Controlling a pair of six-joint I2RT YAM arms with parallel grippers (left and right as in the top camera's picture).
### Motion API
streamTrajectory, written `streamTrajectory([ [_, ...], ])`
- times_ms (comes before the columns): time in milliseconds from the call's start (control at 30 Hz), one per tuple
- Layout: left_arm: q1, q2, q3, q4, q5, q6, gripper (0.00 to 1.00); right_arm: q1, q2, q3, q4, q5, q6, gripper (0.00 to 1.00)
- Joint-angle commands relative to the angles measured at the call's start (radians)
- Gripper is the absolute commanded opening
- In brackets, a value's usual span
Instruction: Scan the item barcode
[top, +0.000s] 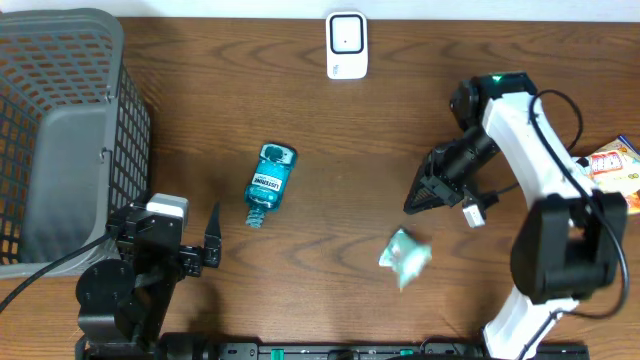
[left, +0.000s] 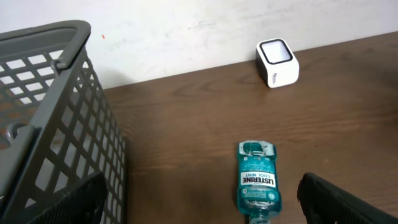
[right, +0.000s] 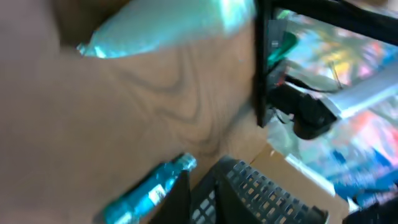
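Teal packet (top: 405, 257), blurred, perhaps a pouch, is at 6 o'clock from the right tool (top: 414, 203), pressed together; left tool (left: 202, 198) spread wide.

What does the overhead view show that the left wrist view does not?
Only overhead: the right gripper, shut, a blurred teal packet in mid-air apart from it, and colourful packs at the far right edge. Both: the pale wall in the background, the mouthwash bottle lying flat, the white scanner and the grey basket.
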Motion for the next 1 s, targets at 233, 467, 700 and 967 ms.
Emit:
streamTrajectory([
  [233,0.0,-0.001,0.005,0.004,0.013,-0.009,0.98,-0.016,0.105,-0.003,-0.036,-0.085,-0.337,0.29],
  [467,0.0,-0.001,0.005,0.004,0.013,-0.009,0.98,0.001,0.105,-0.003,-0.021,-0.11,-1.153,0.13],
  [700,0.0,-0.001,0.005,0.004,0.013,-0.009,0.98,0.163,0.094,-0.003,-0.037,-0.03,-1.644,0.01],
  [967,0.0,-0.001,0.005,0.004,0.013,-0.009,0.98,0.319,-0.072,-0.003,-0.037,0.007,-1.697,0.01],
])
